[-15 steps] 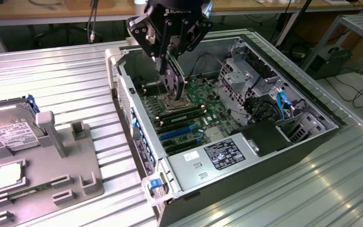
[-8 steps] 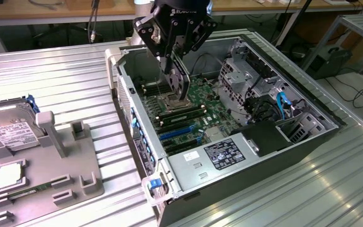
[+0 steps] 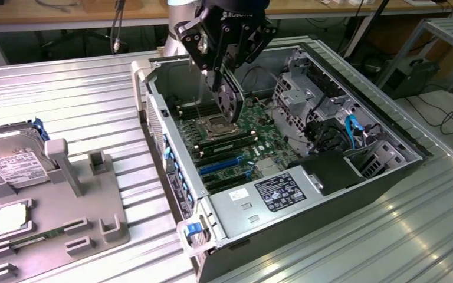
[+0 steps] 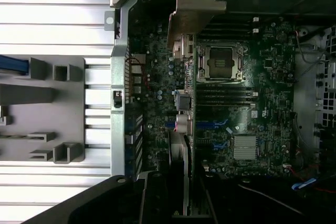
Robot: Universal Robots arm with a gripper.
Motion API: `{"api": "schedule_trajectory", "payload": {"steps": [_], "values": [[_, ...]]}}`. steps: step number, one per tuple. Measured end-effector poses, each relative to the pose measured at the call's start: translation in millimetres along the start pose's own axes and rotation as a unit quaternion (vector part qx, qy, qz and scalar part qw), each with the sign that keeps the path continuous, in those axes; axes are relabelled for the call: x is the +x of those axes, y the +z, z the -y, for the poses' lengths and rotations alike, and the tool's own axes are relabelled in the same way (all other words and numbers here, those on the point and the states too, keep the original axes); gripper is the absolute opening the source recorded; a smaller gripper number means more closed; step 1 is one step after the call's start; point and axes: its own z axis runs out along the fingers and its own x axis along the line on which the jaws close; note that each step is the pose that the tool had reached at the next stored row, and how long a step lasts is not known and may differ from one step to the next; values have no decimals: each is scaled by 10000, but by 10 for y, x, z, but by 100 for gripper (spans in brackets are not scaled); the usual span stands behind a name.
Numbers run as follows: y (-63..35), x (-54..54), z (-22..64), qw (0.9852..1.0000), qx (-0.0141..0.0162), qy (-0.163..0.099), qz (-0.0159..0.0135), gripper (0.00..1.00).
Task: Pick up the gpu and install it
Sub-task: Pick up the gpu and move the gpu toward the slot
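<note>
Ribbed metal tabletop carries one open computer case and one grey fixture tray. One gripper, marked ROBOTIQ, is clamped on the single gpu, which hangs on edge over the motherboard; the white label on the one hard drive is too small to read

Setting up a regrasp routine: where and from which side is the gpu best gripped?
Likely its upper edge, from above, as the claw holds it: the gpu hangs on edge over the motherboard, its thin flat faces suit a pinch, and the lower edge is free.
</note>
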Motion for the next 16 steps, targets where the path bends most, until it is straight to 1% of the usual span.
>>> {"api": "schedule_trajectory", "payload": {"steps": [16], "values": [[19,-239,4,10000,0,-1,9,27]]}}
